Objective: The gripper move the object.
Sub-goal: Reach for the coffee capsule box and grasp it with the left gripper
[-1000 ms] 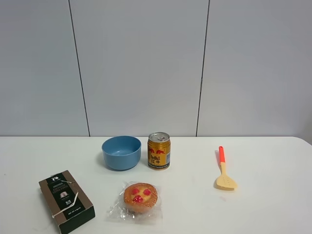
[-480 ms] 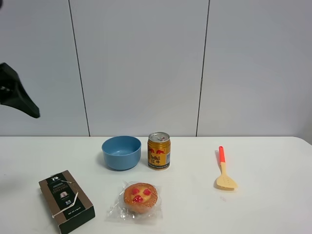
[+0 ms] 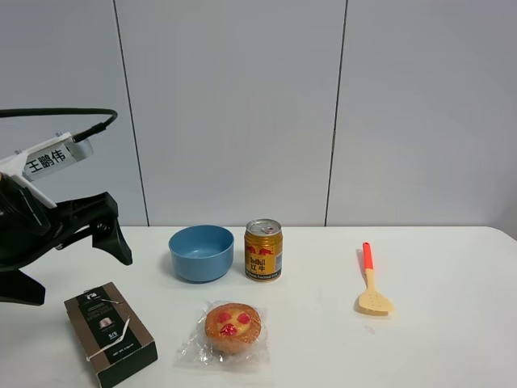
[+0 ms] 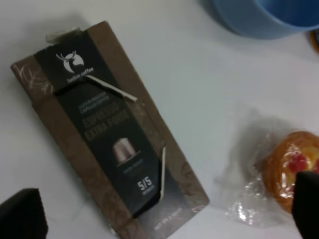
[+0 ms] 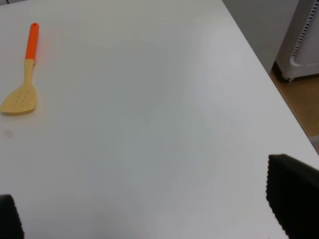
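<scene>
Spread wide, the jaws of the left gripper (image 3: 81, 279) hold nothing, one black finger pointing toward the blue bowl (image 3: 201, 253) and the other toward the near left edge of the white table (image 3: 452, 347). The dark carton (image 3: 111, 331) lies flat on the table just beneath them, at about 5 o'clock from the gripper; through the left wrist camera it shows between the two fingertips, touched by neither. From the bowl, the carton sits at 7 o'clock. A plastic-wrapped pastry (image 3: 232, 327) lies at 3 o'clock from the carton, near it but apart. A gold can (image 3: 263, 250) stands just beside the bowl at its 3 o'clock. The right gripper (image 5: 149, 206) has its jaws wide apart too, gripping nothing, over bare table well apart from the orange-handled spatula (image 5: 22, 79).
</scene>
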